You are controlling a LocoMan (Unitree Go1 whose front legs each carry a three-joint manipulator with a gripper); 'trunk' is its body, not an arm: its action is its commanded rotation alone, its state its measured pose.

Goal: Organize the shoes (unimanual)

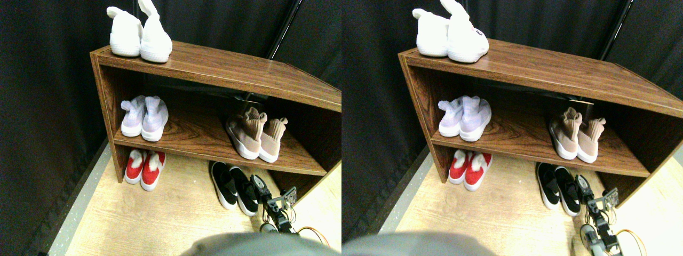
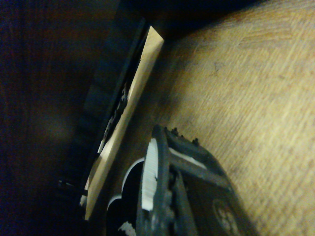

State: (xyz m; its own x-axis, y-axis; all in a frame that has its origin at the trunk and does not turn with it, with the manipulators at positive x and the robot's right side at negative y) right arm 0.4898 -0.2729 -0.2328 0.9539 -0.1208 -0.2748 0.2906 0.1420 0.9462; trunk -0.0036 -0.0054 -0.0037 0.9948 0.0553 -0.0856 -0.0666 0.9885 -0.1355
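The tan knit sneakers [image 1: 256,134] stand as a pair on the right of the middle shelf, heels toward me. On the floor in front of the shelf's lower opening, the black slip-ons [image 1: 233,185] lie side by side, white soles showing. My right gripper [image 1: 275,191] hovers low just right of the right-hand slip-on, beside it and not touching. Its jaws are spread in a V with nothing between them. In the wrist view the dark jaw frame fills the lower part, and the white sole edges of the slip-ons [image 2: 129,173] show beyond it.
A brown wooden shelf [image 1: 213,68] holds white fluffy slippers [image 1: 140,37] on top and lavender sneakers [image 1: 144,118] on the middle board's left. Red slippers [image 1: 144,168] sit under it on the left. The shelf's right side panel [image 1: 299,184] is close to the gripper. Light wood floor [image 1: 160,218] lies in front.
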